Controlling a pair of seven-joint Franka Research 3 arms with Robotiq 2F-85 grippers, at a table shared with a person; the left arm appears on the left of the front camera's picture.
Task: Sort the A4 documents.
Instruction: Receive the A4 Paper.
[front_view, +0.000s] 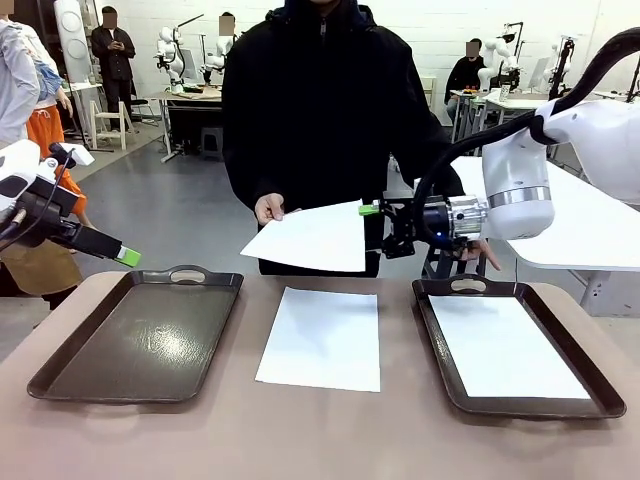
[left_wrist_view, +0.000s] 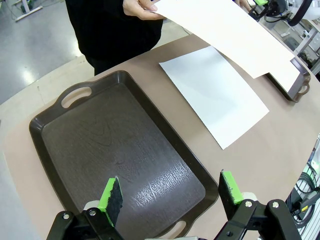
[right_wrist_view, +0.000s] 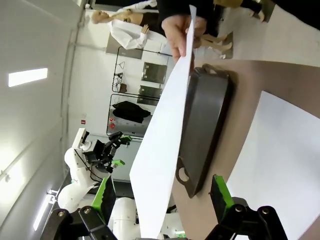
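Both grippers open. Right gripper (right_wrist_view: 164, 192): jaws straddle the edge of the held sheet (front_view: 310, 238), which the person's hand (front_view: 268, 208) keeps airborne; probably no contact, the view is edge-on. Left gripper (left_wrist_view: 170, 192) hovers above the left tray (front_view: 60, 370). Second sheet (front_view: 320, 338) lies near the table (front_view: 320, 440)'s far edge, between the trays. Third sheet (front_view: 505, 345) is in the right tray (front_view: 435, 340).

Three A4 documents (front_view: 305, 238) (front_view: 320, 338) (front_view: 505, 347) (one held), two trays (front_view: 140, 340) (front_view: 530, 407).
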